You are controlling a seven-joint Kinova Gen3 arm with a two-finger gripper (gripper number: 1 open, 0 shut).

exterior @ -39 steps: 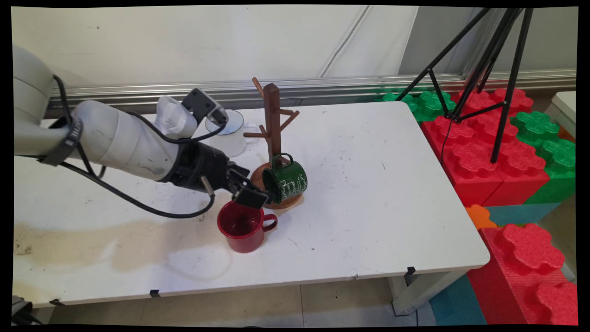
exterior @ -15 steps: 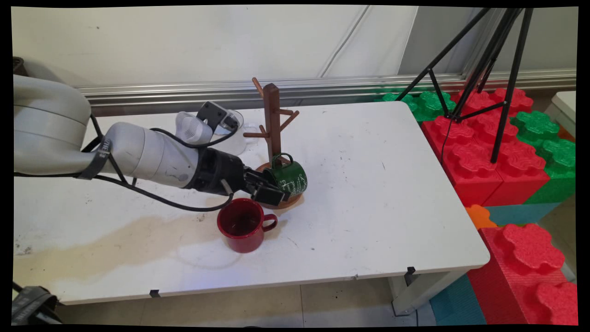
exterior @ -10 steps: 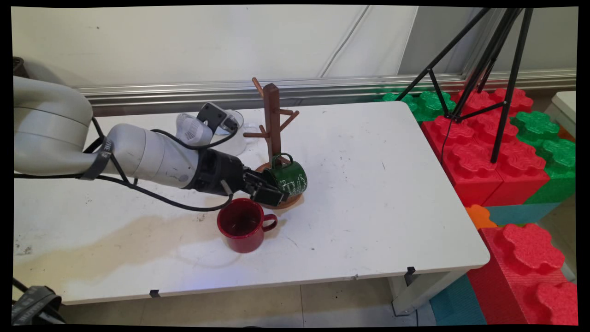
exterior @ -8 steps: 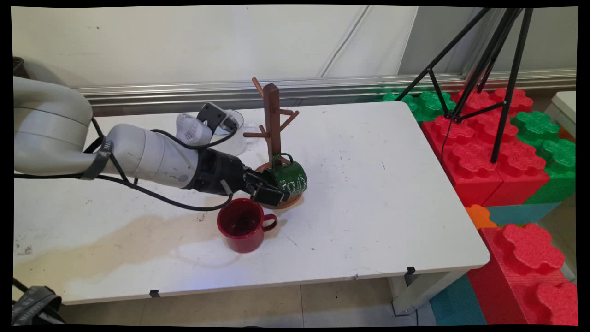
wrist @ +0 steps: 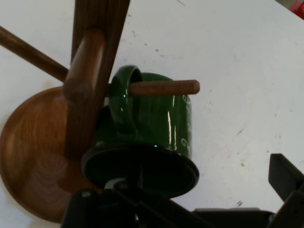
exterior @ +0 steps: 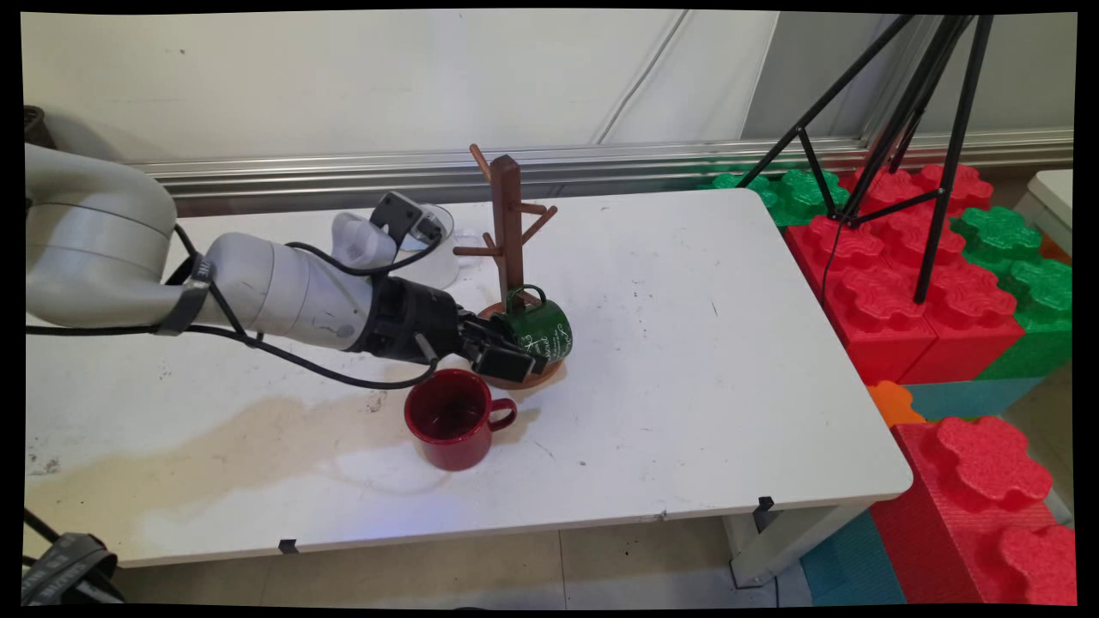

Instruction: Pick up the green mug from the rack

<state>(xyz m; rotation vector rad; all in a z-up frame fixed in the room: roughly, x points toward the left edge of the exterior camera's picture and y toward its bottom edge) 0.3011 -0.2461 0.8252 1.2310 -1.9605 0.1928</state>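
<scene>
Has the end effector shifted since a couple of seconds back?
Yes. The end effector has gone down and right, away from the red mug, toward the green mug.

white table point(exterior: 687, 343) — red mug point(exterior: 453, 421), mug tree point(exterior: 508, 257), white pitcher point(exterior: 434, 262)

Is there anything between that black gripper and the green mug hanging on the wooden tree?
Nothing visible. The gripper is already at the rim of the green mug, which hangs by its handle on a low peg of the mug tree. The red mug stands nearer the camera, out of the way.
</scene>
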